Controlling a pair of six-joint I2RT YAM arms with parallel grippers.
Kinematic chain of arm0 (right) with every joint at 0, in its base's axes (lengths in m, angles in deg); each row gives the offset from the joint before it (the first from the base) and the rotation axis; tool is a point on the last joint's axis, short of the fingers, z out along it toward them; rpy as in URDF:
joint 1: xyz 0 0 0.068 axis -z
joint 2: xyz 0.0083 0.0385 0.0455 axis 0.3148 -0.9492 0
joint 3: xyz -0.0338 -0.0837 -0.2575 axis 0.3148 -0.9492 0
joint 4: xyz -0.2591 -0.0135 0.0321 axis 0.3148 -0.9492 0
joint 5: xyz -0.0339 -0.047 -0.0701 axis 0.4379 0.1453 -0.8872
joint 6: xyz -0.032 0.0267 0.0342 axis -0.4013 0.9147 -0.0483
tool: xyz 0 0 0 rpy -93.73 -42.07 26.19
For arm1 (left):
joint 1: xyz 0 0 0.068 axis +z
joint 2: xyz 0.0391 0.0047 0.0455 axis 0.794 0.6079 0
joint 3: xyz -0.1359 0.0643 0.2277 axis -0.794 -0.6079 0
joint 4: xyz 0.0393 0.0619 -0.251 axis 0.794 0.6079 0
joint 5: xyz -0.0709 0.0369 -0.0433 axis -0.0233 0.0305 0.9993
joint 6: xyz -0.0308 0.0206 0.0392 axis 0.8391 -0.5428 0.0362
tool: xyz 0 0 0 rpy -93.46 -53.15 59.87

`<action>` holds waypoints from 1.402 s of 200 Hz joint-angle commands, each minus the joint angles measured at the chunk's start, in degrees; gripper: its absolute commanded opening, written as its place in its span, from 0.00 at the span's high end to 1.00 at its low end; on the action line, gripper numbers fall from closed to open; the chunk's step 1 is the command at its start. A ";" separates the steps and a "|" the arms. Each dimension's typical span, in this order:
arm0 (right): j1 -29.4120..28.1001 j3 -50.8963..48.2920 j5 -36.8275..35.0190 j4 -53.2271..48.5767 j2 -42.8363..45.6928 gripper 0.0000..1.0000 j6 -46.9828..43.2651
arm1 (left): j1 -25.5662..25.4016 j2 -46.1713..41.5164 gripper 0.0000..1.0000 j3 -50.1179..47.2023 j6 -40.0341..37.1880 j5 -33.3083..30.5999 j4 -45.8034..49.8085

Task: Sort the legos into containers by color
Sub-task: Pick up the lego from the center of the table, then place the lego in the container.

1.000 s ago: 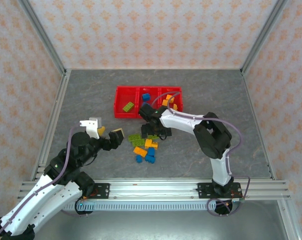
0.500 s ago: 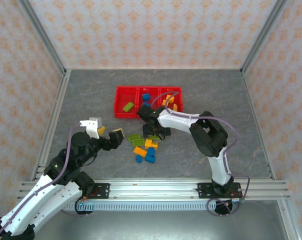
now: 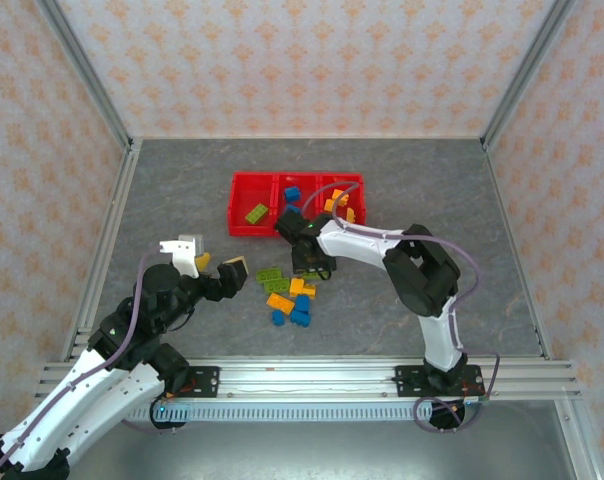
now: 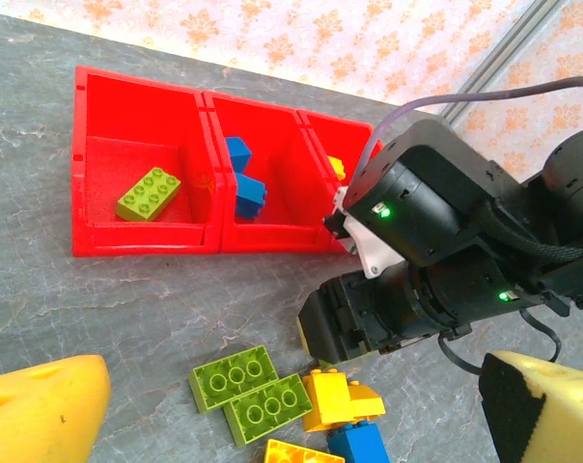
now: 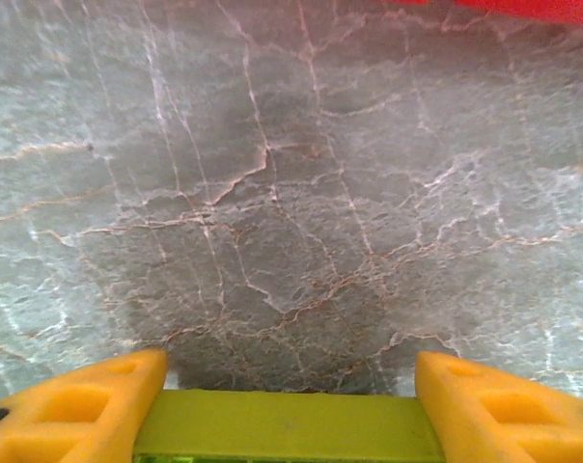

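The table [image 3: 162, 200] is the widest thing here, and on it sits the red tray [image 4: 147, 236] of three bins. My right gripper [image 5: 290, 395] is low over the table just in front of the tray, near the wall between its middle and right bins. Its fingers [image 5: 89, 405] press on either end of a green brick [image 5: 287, 439], so I am grasping it, though I cannot tell whether it rests on the table or is off it. My left gripper [image 4: 291, 415] hangs well in front of the tray's left bin, spread wide with nothing in it. The pile [image 3: 290, 295] of loose green, orange and blue legos lies in front of the tray. Inside the tray, a flat green lego [image 4: 149, 193] lies in the left bin, blue legos [image 4: 243, 188] in the middle bin and orange legos [image 3: 339, 203] in the right.
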 commanded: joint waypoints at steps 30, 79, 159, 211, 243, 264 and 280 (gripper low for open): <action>0.10 5.87 -6.53 3.75 7.58 0.57 0.04 | -0.28 -0.51 0.01 -0.46 -0.91 -0.55 -1.06; 1.18 20.08 -4.93 12.00 1.99 0.57 -7.58 | -0.28 -0.71 0.01 -0.18 -0.56 -1.58 -0.42; 4.30 46.32 0.76 15.18 -19.67 0.58 -17.67 | -0.53 -3.51 0.01 0.03 0.23 -4.83 0.58; 4.74 50.54 3.60 16.97 -25.43 0.41 -21.16 | -0.74 -4.05 0.01 0.03 0.45 -6.09 0.93; 4.74 52.91 3.63 15.43 -25.72 0.13 -21.31 | -0.83 -3.20 0.01 0.18 0.63 -6.62 1.12; 4.74 53.03 3.49 14.45 -24.03 0.07 -21.08 | -0.82 -2.52 0.01 0.26 0.67 -6.73 1.20; 4.74 53.11 3.62 13.17 -22.21 0.05 -20.99 | -0.86 -1.98 0.01 0.22 0.60 -6.64 1.13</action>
